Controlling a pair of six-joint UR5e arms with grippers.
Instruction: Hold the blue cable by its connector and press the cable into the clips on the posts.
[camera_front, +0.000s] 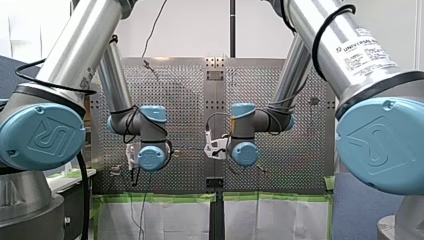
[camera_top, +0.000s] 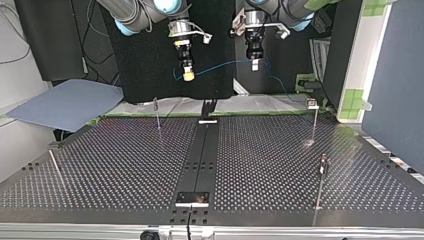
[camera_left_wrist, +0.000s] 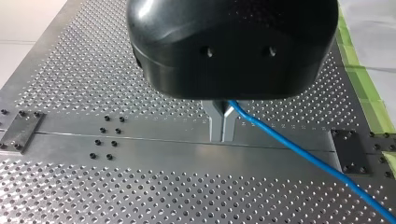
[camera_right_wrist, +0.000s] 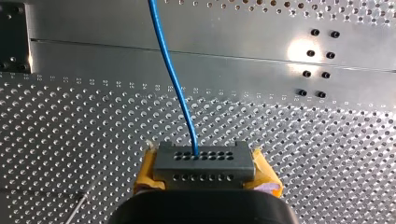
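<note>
The robot's left gripper is black with metal fingers, and in the left wrist view these are pinched together on the blue cable, which leaves them on one side and runs off slanting over the perforated table. In the right wrist view the right gripper clamps a grey connector between its yellow pads. The connector is a small block with two rows of holes, and the blue cable rises out of one hole in the row farther from the gripper and curves away ahead of the gripper. In the top view both grippers hang above the table's far edge, the right gripper left of the left gripper. The blue cable stretches between them in a shallow sag, held in the air and well apart from the posts. One thin post stands near the far edge at that view's left. A second post, with a small clip on top, stands at its right, and a third post stands nearer the camera on the same side. A dark rail runs down the middle of the table. Green tape lines the table's edge in the left wrist view.
</note>
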